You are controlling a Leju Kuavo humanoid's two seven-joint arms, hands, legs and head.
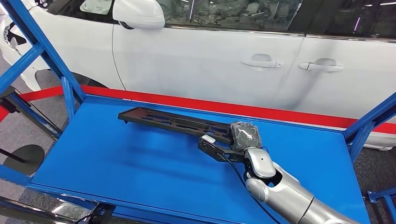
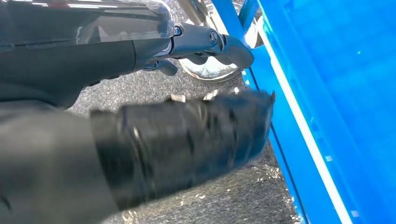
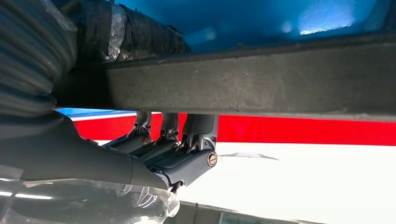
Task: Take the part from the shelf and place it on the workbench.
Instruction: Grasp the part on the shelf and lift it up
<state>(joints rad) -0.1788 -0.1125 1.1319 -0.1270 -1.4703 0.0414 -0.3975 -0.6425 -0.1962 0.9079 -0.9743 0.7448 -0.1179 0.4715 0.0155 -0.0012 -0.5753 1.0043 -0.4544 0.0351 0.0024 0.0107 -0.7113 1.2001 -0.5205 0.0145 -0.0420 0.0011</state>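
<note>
Blue workbench [image 1: 116,158], wide bare room leftward; right hand [image 1: 243,136] clamped on black part [image 1: 173,122]; left hand [image 2: 210,44] curled, empty.

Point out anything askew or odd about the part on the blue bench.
The part lies at a slant across the bench, not square to its edges. The right hand grips one end, and a shadow under the part suggests it may be lifted; contact is unclear. No damage visible.
</note>
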